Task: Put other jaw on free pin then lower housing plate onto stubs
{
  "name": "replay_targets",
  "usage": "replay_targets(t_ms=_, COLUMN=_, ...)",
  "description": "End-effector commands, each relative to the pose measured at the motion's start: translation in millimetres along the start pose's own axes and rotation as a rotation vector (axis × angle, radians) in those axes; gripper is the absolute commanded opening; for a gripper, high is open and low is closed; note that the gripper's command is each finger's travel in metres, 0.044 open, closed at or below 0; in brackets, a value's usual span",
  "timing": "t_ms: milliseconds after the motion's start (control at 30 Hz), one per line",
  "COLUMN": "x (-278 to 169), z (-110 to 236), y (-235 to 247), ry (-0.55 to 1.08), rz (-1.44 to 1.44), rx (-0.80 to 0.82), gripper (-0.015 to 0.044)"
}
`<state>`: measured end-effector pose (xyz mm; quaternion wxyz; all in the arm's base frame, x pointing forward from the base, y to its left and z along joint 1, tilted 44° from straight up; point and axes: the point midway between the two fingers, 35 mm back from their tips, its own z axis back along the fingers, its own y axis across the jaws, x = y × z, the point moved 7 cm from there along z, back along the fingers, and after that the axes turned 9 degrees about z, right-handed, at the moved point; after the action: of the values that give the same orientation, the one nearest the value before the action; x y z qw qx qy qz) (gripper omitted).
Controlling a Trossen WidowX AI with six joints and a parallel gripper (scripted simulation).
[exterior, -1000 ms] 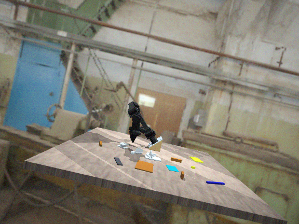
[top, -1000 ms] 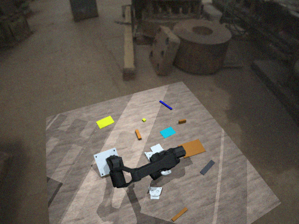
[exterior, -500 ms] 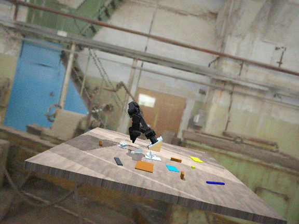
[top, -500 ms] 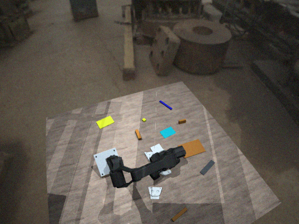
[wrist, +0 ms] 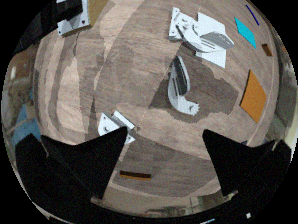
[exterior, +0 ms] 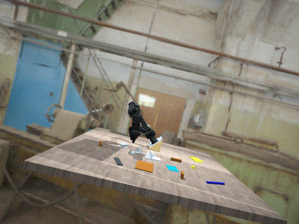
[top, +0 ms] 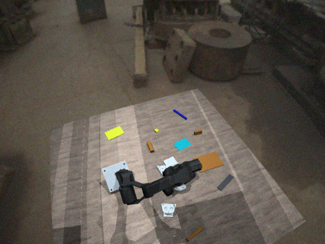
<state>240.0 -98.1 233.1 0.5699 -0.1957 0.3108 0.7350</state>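
Observation:
My gripper [wrist: 166,132] [exterior: 133,140] is open and empty, raised above the table and pointing down. The white base [wrist: 219,60] [top: 170,161] [exterior: 155,158] carries one grey-white jaw [wrist: 196,42], set at the upper right in the wrist view. The other jaw [wrist: 176,95] [top: 180,187] [exterior: 136,152] lies loose on the table, separate from the base, ahead of the fingertips. The white housing plate [wrist: 107,126] [top: 168,209] [exterior: 122,145] lies apart, beside the left fingertip in the wrist view, which partly covers it. The arm hides part of the base in the top view. The free pin is not clear.
The arm's white mount [top: 108,181] stands at the left. An orange plate [top: 211,161] [wrist: 254,97], a dark bar [top: 225,182], a cyan plate [top: 182,144] and an orange-brown bar [top: 194,233] [wrist: 135,175] lie around the parts. A blue rod [top: 180,114] is farther off.

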Motion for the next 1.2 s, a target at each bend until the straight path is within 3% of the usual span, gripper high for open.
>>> replay_targets(t_ms=0, x=0.0, z=0.0, y=0.0, ry=0.000, rz=0.000, rx=0.000, gripper=0.0440)
replay_targets(t_ms=567, x=0.0, z=0.0, y=0.0, ry=0.000, rz=0.000, rx=0.000, gripper=0.0000)
replay_targets(t_ms=1033, x=0.0, z=0.0, y=0.0, ry=0.000, rz=0.000, rx=0.000, gripper=0.0000)
replay_targets(t_ms=1167, x=4.9, z=1.2, y=-3.7, ry=-0.001, rz=0.030, rx=0.000, gripper=0.0105)
